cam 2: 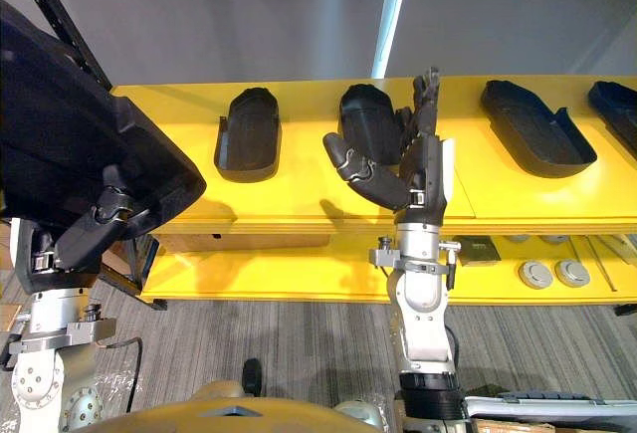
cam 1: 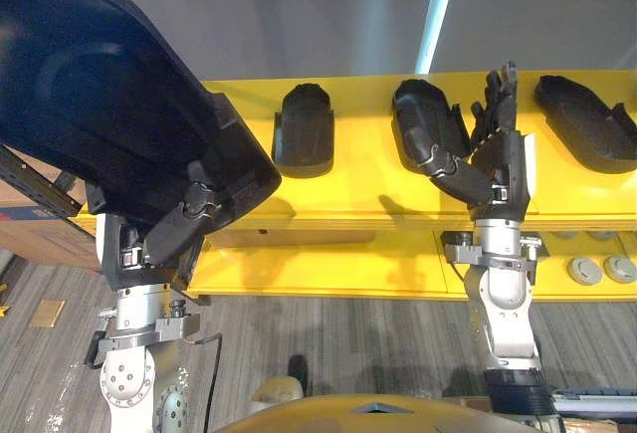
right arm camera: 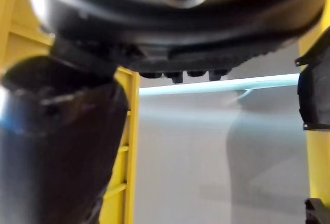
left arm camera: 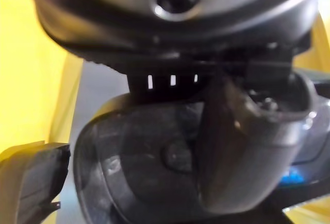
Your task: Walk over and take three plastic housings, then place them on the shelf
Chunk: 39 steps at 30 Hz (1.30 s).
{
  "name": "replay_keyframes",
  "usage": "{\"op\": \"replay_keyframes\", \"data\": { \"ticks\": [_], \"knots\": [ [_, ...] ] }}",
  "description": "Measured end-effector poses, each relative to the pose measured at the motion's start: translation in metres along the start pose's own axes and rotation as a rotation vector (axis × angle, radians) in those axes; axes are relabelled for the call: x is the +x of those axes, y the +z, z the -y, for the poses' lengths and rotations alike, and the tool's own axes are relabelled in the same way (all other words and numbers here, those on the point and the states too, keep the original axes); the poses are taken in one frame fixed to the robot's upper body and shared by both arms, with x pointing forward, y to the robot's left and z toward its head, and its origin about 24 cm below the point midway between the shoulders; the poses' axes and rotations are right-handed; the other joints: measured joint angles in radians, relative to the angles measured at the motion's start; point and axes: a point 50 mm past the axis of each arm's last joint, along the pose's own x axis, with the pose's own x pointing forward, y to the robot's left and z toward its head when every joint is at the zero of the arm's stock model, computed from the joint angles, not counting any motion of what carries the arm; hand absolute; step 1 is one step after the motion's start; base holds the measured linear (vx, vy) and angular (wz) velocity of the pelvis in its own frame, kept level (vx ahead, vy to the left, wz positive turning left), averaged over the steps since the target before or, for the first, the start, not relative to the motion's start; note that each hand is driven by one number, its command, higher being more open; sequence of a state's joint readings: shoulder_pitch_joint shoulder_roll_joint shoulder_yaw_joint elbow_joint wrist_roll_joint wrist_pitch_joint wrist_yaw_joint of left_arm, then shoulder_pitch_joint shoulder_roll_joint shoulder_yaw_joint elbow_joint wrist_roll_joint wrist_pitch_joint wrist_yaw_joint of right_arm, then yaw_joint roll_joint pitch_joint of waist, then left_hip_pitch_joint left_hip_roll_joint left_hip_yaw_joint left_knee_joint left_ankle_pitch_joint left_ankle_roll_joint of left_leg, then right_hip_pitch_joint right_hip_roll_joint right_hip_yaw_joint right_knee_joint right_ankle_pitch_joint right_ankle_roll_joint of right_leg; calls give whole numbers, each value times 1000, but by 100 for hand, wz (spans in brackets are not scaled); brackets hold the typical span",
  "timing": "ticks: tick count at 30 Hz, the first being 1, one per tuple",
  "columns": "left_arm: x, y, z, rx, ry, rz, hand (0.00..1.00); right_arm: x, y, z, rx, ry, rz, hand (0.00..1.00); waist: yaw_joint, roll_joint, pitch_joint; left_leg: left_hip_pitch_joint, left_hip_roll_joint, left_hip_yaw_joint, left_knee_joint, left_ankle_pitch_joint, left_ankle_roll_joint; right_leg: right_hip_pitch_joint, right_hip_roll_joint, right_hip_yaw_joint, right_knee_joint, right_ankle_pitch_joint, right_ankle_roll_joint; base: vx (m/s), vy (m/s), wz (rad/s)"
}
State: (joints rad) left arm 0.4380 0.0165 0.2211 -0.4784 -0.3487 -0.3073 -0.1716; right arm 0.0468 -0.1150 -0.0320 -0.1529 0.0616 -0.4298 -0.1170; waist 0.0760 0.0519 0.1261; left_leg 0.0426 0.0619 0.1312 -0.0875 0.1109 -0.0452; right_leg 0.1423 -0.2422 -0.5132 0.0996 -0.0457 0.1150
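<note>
**We hold one housing up by the shelf**

Our left hand (cam 1: 181, 222) is curled tight on the edge of a big black plastic housing (cam 1: 100, 105). We hold it high above the hand so it can clear the yellow shelf (cam 1: 348, 194). Our right hand (cam 1: 503, 159) is loose and holds nothing. It is just beside a second housing (cam 1: 423, 119) lying on the shelf.

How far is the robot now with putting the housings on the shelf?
Several black housings already lie on the yellow shelf; who placed them I cannot tell. In hand: the left hand grips one large housing. The right hand is open and empty. Left: setting it on the shelf.
</note>
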Motion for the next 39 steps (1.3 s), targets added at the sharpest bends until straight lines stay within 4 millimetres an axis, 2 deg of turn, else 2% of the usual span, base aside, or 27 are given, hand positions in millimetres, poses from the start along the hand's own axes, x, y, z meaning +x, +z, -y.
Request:
{"op": "replay_keyframes", "data": {
  "ticks": [4, 6, 9, 10, 11, 12, 13, 15, 17, 18, 19, 20, 21, 23, 24, 25, 26, 27, 28, 29, 30, 33, 35, 36, 39],
  "knots": [
    [-3, -4, 3, -19, 14, -28, 0, -4, -3, 0, 12, -2, -21, 100, 1, -1, 1, -21, 3, -5, 38, -9, 4, -1, 2, -3, -1, -4, 5, -3, -10, 4],
    [-4, -5, 5, -30, 20, -39, 0, -4, -3, 3, 27, -15, -25, 100, 2, 7, 17, -116, 17, -21, 247, -88, -1, 2, 2, -11, 12, -5, 6, -11, -1, 14],
    [-5, -6, 6, -34, 23, -45, 0, -5, -9, 5, 19, -13, -50, 100, 0, 12, 28, -131, 29, -23, 288, -98, -1, 8, -6, -17, 43, -18, 5, -36, 22, 18],
    [-5, -6, 6, -37, 34, -44, 0, -5, -10, 6, 15, -7, -52, 100, 0, 8, 39, -109, 24, -15, 230, -96, 23, 7, -21, -24, 52, -30, 1, -67, 35, 18],
    [-5, -7, 6, -38, 39, -44, 0, -5, -9, 6, 15, -4, -50, 100, 0, 1, 47, -109, 28, 8, 235, -103, 32, 7, -33, -29, 55, -32, 3, -79, 74, 21],
    [-5, -7, 6, -43, 43, -46, 0, -5, -9, 5, 21, -2, -48, 100, -4, -11, 56, -130, 42, 47, 286, -123, 58, 8, -50, -36, 60, -32, 6, -67, 89, 10],
    [-6, -8, 6, -43, 46, -50, 0, -4, -9, 5, 22, -8, -42, 100, -4, -19, 64, -173, 72, 56, 385, -131, 70, 1, -82, -33, 75, -33, 9, -59, 107, 1],
    [-6, -10, 7, -47, 55, -58, 0, -2, -6, 2, 55, -11, -22, 100, -10, -28, 69, -203, 115, 31, 472, -130, 59, -17, -140, -6, 104, -35, 32, -37, 231, -25],
    [-9, -13, 6, -48, 66, -72, 0, 0, -4, -4, 113, -8, 4, 100, -12, -5, 58, -183, 138, -23, 483, -104, 28, -35, -186, 50, 110, -22, 87, 18, 457, -50],
    [-9, -15, 6, -47, 68, -80, 0, 1, -3, -7, 126, -5, 12, 100, -17, 8, 49, -167, 123, -27, 467, -151, -37, -37, -199, 71, 100, -9, 111, 65, 501, -26],
    [-9, -17, 6, -48, 65, -85, 0, 1, -2, -8, 134, -6, 23, 100, -34, 16, 39, -153, 101, -8, 441, -215, -85, -33, -214, 88, 73, 1, 124, 85, 469, 13],
    [-4, -18, 6, -43, 49, -81, 0, 0, -3, -11, 154, -25, 18, 100, -46, -13, 37, -157, 46, 7, 427, -225, -78, -20, -252, 126, 38, 12, 117, 81, 412, 36],
    [-2, -18, 6, -34, 47, -81, 0, -1, -5, -14, 168, -31, 8, 100, -50, -40, 42, -164, 12, 8, 423, -225, -61, -19, -265, 145, 21, 51, 79, 74, 310, 39],
    [-1, -24, 5, -32, 31, -119, 0, -5, -11, -21, 183, -20, -27, 100, -44, -37, 44, -169, -1, 0, 439, -239, -38, -32, -272, 117, 47, 215, 85, 66, 330, 21],
    [-1, -24, 4, -18, 7, -130, 0, -5, -11, -24, 191, -22, -28, 100, -29, -37, 45, -151, -1, 6, 420, -240, -25, -58, -274, 113, 83, 274, 61, 71, 309, -1],
    [0, -24, 3, -9, -3, -132, 0, -4, -10, -25, 195, -23, -24, 100, -21, -37, 46, -135, 3, 11, 403, -236, -19, -71, -274, 112, 105, 279, 47, 80, 192, -1],
    [2, -22, -1, 15, -14, -133, 0, -4, -10, -28, 207, -27, -21, 100, -27, -34, 48, -114, 6, 2, 361, -220, 2, -92, -247, 134, 179, 212, 30, 89, 65, 28],
    [5, -20, -3, 23, -26, -124, 0, -5, -8, -28, 187, -18, -15, 100, -39, -34, 47, -102, 8, -25, 336, -206, 9, -95, -172, 173, 220, 110, 44, 87, 22, 49],
    [7, -19, -3, 21, -36, -115, 0, -6, -7, -27, 174, -15, -9, 100, -45, -35, 46, -102, 8, -39, 325, -201, 10, -92, -134, 184, 225, 66, 48, 66, 7, 54],
    [11, -17, -3, 19, -44, -94, 0, -7, -2, -26, 173, -17, 8, 100, -46, -35, 45, -104, 7, -52, 314, -196, 8, -88, -77, 185, 212, 4, 33, 33, 17, 31],
    [12, -16, -3, 18, -42, -88, 0, -8, 3, -25, 177, -17, 25, 100, -46, -36, 45, -105, 5, -52, 305, -192, 5, -80, -46, 182, 162, -13, 26, 21, 12, 13],
    [12, -16, -4, 22, -34, -94, 0, -7, 6, -24, 174, -10, 41, 100, -46, -50, 37, -110, -2, -38, 286, -176, -5, -31, -26, 176, 29, -4, 27, 17, -47, -10],
    [9, -20, 2, 4, -38, -111, 0, -6, 6, -19, 157, -5, 44, 100, -47, -40, 37, -122, 6, -30, 277, -164, -21, -20, -5, 176, -37, 13, 47, -28, -118, -12],
    [6, -24, 9, -19, -39, -132, 0, -5, 5, -15, 146, -11, 38, 100, -51, -29, 38, -112, 21, -30, 249, -147, -33, -21, 11, 176, -44, 17, 42, -41, -103, -8],
    [6, -28, 15, 0, -51, -163, 0, -4, 6, -7, 112, -18, 43, 100, -57, -22, 35, -77, 38, -22, 166, -109, -48, -20, 32, 180, -48, 15, 28, -54, -88, -7]
  ]
}}
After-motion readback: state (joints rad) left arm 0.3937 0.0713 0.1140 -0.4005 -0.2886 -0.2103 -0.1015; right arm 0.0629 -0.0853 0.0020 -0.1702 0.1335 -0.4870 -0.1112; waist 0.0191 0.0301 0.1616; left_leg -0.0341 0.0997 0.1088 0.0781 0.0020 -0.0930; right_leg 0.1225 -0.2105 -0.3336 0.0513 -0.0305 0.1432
